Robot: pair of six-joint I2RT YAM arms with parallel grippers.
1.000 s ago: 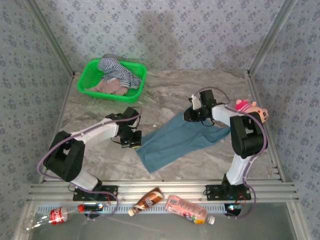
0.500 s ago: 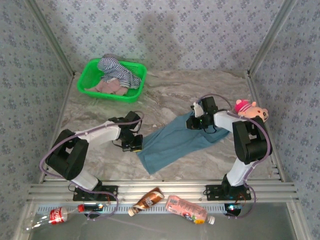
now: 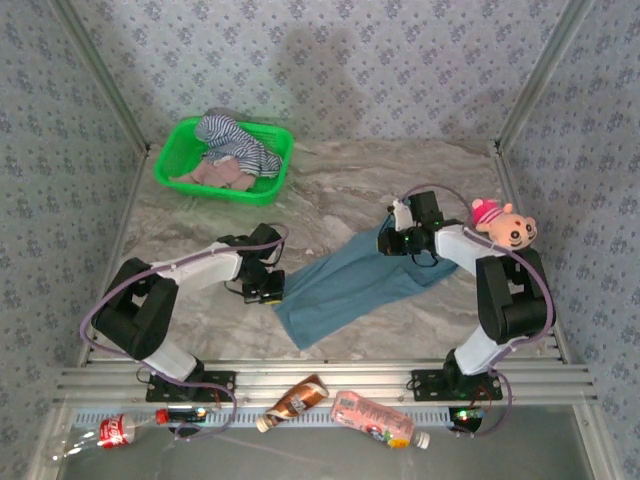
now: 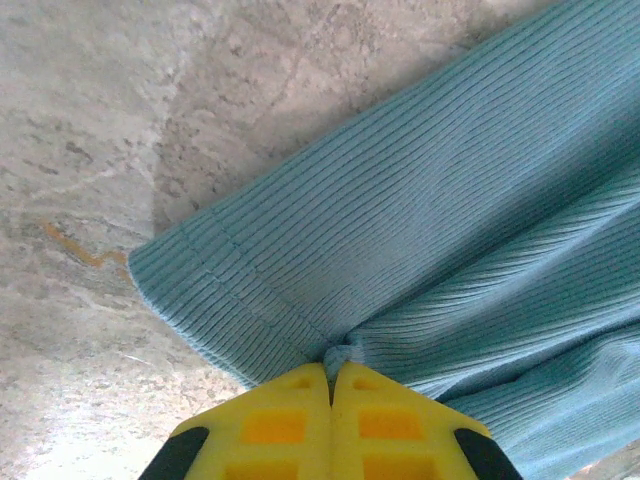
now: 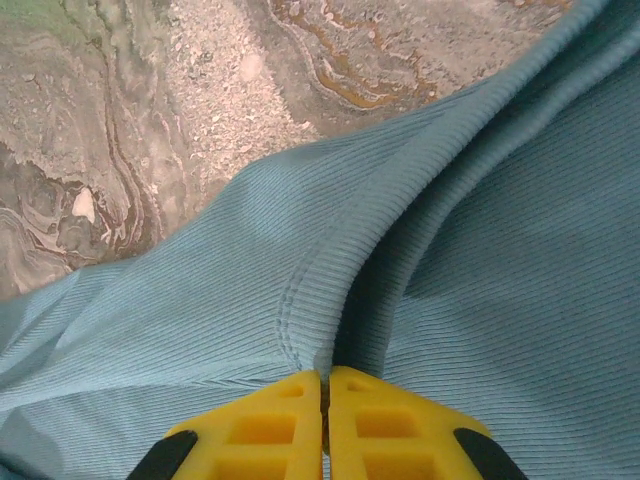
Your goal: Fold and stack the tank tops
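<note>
On the marble table, between the two arms, the teal top lies spread flat as a slanted strip. One end is near and to the left, the other farther off by the right arm. At its left edge the left gripper has its yellow jaws pressed together on a small pinch of the ribbed cloth, just inside the stitched hem near a corner. At the far right end the right gripper is likewise closed tight, with a fold of the seamed edge nipped between its jaws. Both grippers sit low, down at the cloth. Well apart, toward the far left corner, a green basket holds the striped top heaped over the pink top. A plush toy sits just beside the right arm. Three bottles lie along the near rail.
</note>
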